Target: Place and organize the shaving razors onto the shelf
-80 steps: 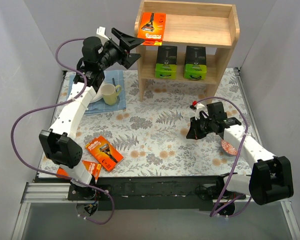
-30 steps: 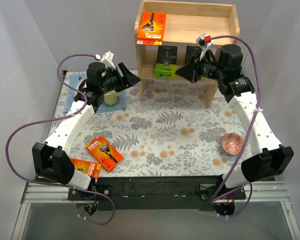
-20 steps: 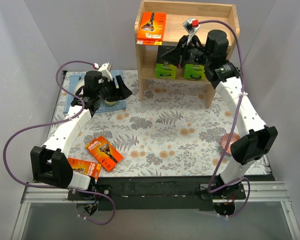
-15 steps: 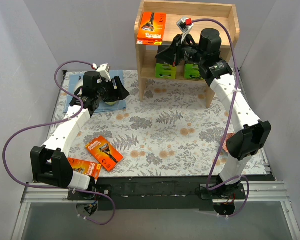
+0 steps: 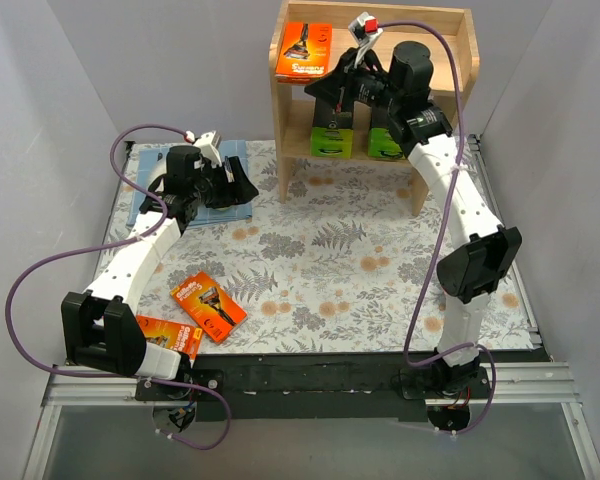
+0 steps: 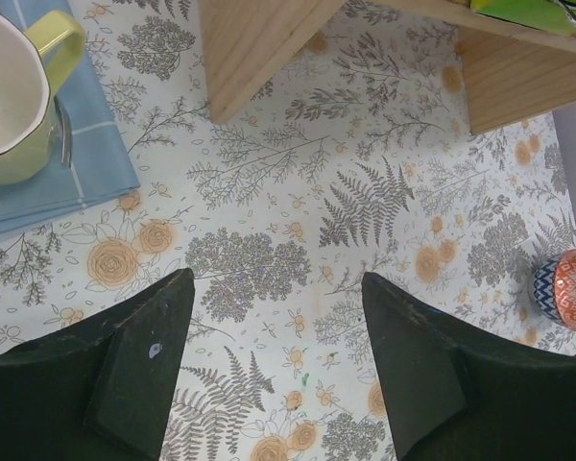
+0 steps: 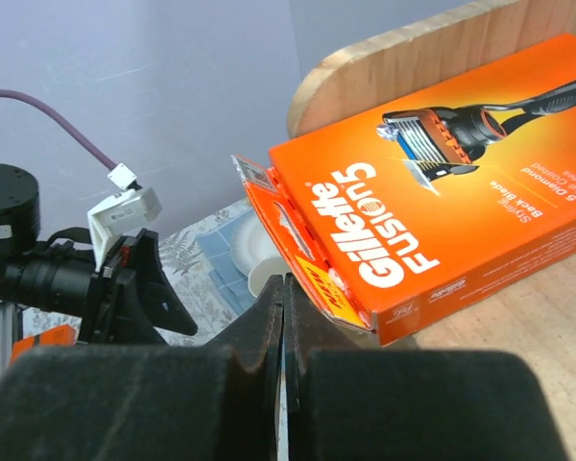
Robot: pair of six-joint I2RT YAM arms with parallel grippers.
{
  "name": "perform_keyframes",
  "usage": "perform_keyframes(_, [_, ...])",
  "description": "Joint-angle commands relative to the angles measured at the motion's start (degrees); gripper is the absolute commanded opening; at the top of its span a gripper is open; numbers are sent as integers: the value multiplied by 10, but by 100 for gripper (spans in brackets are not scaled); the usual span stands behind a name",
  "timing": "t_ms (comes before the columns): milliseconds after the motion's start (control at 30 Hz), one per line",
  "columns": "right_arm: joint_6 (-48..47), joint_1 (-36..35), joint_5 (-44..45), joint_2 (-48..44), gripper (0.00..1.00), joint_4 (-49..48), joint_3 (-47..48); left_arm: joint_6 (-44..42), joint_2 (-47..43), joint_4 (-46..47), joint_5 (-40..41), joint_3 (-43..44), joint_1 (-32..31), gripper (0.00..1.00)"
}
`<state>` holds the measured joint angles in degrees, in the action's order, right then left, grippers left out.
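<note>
At shelf (image 5: 442, 48) top tier, right fingers (image 7: 254, 336), raised from over the table, pinched together beside orange pack (image 7: 432, 182); left fingers (image 6: 144, 365) wide by mug (image 6: 10, 96).

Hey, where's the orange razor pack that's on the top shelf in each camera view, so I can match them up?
Top external: the orange razor pack lies at the left end of the upper tier, top middle of frame.
Left wrist: not in it.
Right wrist: it fills the right half, just beyond the fingers.
Shared landmark: the wooden shelf, whose side panel shows in both wrist views.
</note>
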<state>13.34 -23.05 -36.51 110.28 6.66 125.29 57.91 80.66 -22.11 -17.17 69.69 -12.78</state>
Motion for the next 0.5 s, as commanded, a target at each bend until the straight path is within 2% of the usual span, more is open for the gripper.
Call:
perform_keyframes(0, [-10, 0, 25, 30, 1, -20, 42, -2, -23, -3, -6, -8, 10, 70])
perform_keyframes(300, [-41, -2, 3, 7, 1, -9, 32, 9, -33, -1, -9, -20, 25, 72])
perform_keyframes(400, [-66, -13, -17, -43, 1, 13, -14, -1, -38, -13, -8, -14, 27, 75])
perform_keyframes(467, [-89, -23, -16, -86, 5, 21, -113, -6, -45, -27, -5, -10, 27, 78])
